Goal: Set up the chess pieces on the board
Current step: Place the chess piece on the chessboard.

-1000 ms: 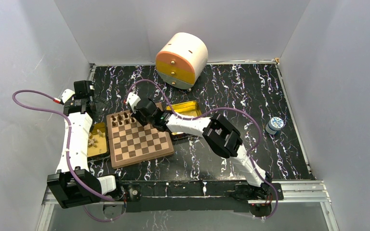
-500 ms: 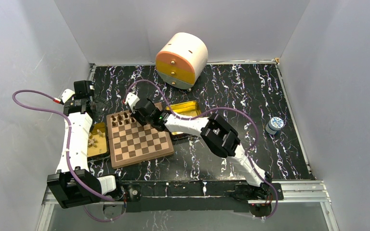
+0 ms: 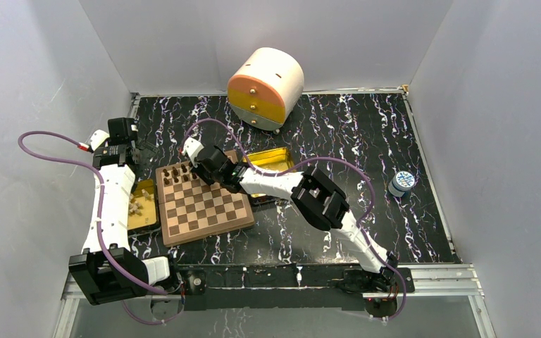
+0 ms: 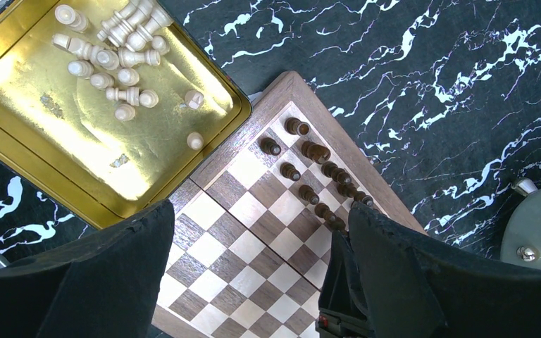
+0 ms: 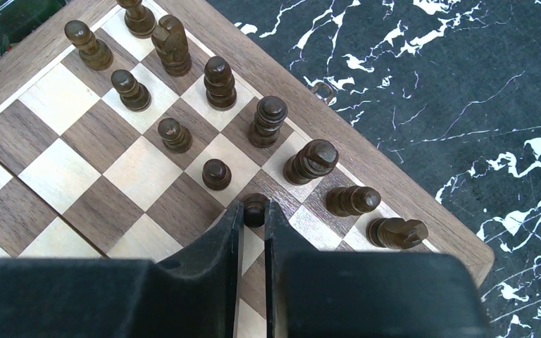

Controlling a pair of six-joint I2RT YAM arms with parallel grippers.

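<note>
The wooden chessboard [image 3: 204,205] lies left of centre. Several dark brown chess pieces [image 5: 218,79] stand in two rows along its far edge, also seen in the left wrist view [image 4: 315,150]. My right gripper [image 5: 253,209] is shut on a small dark pawn [image 5: 255,205] over a dark square in the second row, about midway across the board. My left gripper [image 4: 260,232] is open and empty, high above the board's far left corner [image 3: 141,149].
A gold tin [image 4: 56,134] with several cream pieces [image 4: 116,53] lies left of the board. A second gold tin [image 3: 275,160] lies right of it. A round cream and orange drawer box [image 3: 265,86] stands at the back. A small tub [image 3: 401,183] sits far right.
My right gripper has come down slightly. The left arm has not moved.
</note>
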